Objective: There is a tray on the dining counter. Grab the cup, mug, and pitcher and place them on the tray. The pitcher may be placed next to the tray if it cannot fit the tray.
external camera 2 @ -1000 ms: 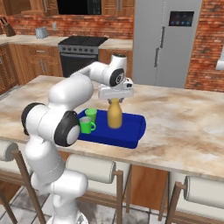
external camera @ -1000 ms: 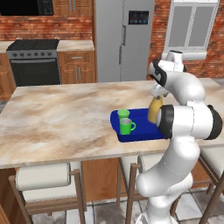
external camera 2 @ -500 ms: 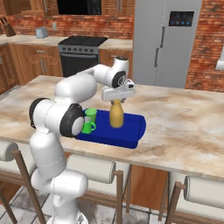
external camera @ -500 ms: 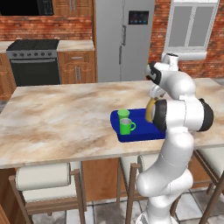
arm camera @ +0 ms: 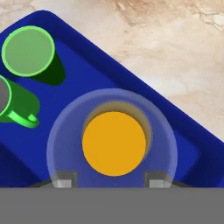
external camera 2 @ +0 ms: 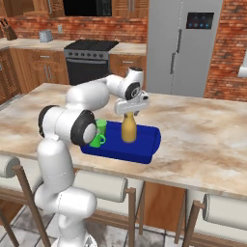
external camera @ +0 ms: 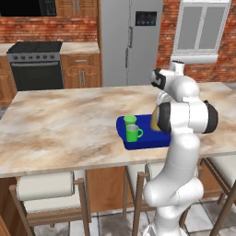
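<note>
My claw point(external camera 2: 131, 109) hangs straight over the yellow pitcher point(external camera 2: 128, 131), its two tips point(arm camera: 64, 182) set either side of the neck. From the hand camera I cannot tell whether they press on it or stand just clear. The pitcher stands upright on the blue tray point(external camera 2: 144, 149), toward its middle. At the tray's far end from the free corner sit the green cup point(arm camera: 28, 51) and the green mug point(arm camera: 17, 105), close together, the mug's handle turned toward the pitcher. The tray lies near the stool-side edge of the dining counter point(external camera 2: 207, 140), with bare marbled stone running wide on both sides and behind it. Padded stools point(external camera 2: 101, 185) line that edge below. Beyond the counter stand a steel fridge point(external camera 2: 181, 43), a black stove point(external camera 2: 87, 60) and a brick wall point(external camera 2: 226, 53).
</note>
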